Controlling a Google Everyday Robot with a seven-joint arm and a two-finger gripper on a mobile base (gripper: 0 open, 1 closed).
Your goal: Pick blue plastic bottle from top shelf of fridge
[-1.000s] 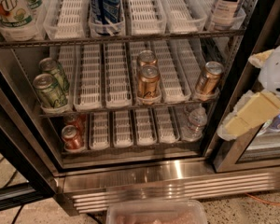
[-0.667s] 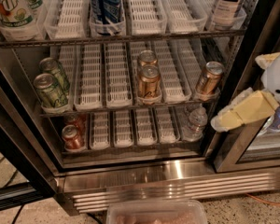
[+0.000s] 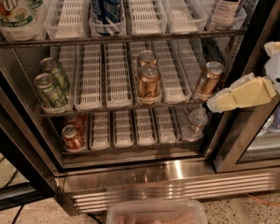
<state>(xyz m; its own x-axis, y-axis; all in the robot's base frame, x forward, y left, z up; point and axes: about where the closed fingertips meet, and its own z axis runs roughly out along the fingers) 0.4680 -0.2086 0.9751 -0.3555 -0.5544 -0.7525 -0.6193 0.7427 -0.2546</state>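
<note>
A plastic bottle (image 3: 228, 4) stands at the far right of the top shelf (image 3: 144, 35); its white label reads "TEA" and its cap is cut off by the top edge. My gripper (image 3: 220, 103), cream-coloured on a white wrist, comes in from the right at the level of the middle rack. It is well below the bottle and just right of a copper can (image 3: 209, 80). It holds nothing that I can see. The fridge (image 3: 177, 181) stands open, with its ribbed steel base at the bottom.
A blue Pepsi bottle (image 3: 105, 6) and a 7UP bottle (image 3: 11, 8) share the top shelf. Green cans (image 3: 50, 88) and copper cans (image 3: 148, 80) stand on the middle rack. Red cans (image 3: 73, 137) and a clear bottle (image 3: 196, 122) are below. A plastic tub (image 3: 156, 212) is at the bottom edge.
My gripper has moved left and a little up, from in front of the right door frame toward the copper can on the middle rack. Nothing in the fridge has moved.
</note>
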